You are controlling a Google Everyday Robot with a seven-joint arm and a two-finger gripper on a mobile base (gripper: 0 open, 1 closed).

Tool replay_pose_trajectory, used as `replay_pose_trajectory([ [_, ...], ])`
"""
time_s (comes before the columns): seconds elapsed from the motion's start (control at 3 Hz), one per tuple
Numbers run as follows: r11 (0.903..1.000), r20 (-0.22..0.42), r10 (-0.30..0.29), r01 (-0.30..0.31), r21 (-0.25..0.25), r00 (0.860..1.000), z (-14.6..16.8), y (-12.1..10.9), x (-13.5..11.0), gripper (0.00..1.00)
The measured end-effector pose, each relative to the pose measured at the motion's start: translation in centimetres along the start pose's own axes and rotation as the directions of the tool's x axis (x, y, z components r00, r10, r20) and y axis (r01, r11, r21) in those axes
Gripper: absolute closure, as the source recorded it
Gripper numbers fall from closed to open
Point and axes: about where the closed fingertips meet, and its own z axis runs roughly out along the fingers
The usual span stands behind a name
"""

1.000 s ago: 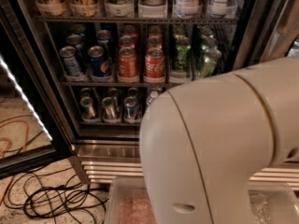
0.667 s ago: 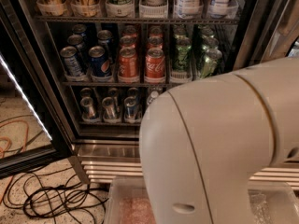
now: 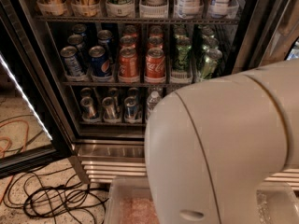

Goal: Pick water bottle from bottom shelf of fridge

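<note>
The fridge (image 3: pixel 117 148) stands open in front of me, dark inside with a ribbed steel grille at its base. On the bottom shelf (image 3: pixel 110 122) stand slim silver cans (image 3: pixel 108 108) and, to their right, a small clear water bottle (image 3: pixel 153 102) with a white cap. The bottle's right side is hidden behind my large white arm housing (image 3: pixel 219 148), which fills the lower right. My gripper is not in view; the arm hides that area.
The middle rack holds Pepsi (image 3: pixel 99 62), orange (image 3: pixel 127 62), Coke (image 3: pixel 154 64) and green cans (image 3: pixel 182 55). The open door (image 3: pixel 23 106) with a light strip is at the left. Black and orange cables (image 3: pixel 51 199) lie on the floor. A clear tray (image 3: pixel 126 204) is in front below.
</note>
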Motion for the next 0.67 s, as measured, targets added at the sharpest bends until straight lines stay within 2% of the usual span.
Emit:
replay_pose_trajectory([
  [0.67,0.9999,-0.004,-0.005,0.005,-0.014,1.0,-0.66,0.23,-0.14,1.0],
])
